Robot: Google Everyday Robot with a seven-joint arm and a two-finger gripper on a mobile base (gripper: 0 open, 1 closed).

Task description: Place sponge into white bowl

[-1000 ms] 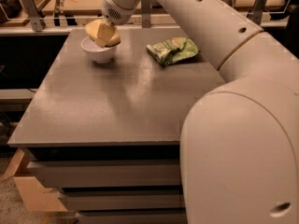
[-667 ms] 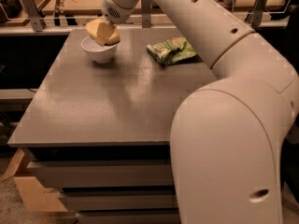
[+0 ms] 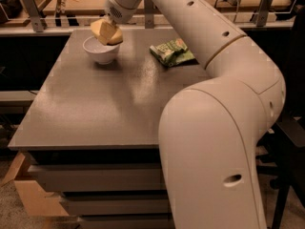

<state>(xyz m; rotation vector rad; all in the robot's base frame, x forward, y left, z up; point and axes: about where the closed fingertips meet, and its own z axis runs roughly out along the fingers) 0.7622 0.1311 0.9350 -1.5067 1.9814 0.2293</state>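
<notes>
**Sponge held over the white bowl at the far left of the counter**

From my seat, the gripper (image 3: pixel 110 25) sits at the far left corner of the counter (image 3: pixel 95 109), hanging just above the white bowl (image 3: pixel 100 54). It is clenched on the sponge (image 3: pixel 104 32): the pale yellow block is pinned right under the wrist and tilted, one corner up and to the left. The lower edge of the sponge overlaps the rear right part of the bowl's rim. I cannot tell whether it touches the rim or hangs just clear of it. The left half of the bowl's inside shows, glossy and white. The bowl stands upright on the grey surface.

To the right of the bowl, and well apart from it, a green snack bag (image 3: pixel 172 52) lies flat on the counter, near the far edge. The rest of the surface in front of me is bare grey with a dull sheen.

The white arm (image 3: pixel 224 42) fills the right side of my view. It rises from a big rounded segment in the foreground, bends at the right, and runs across over the snack bag towards the bowl. Under the counter's front edge I see stacked grey drawers (image 3: pixel 95 178).
</notes>
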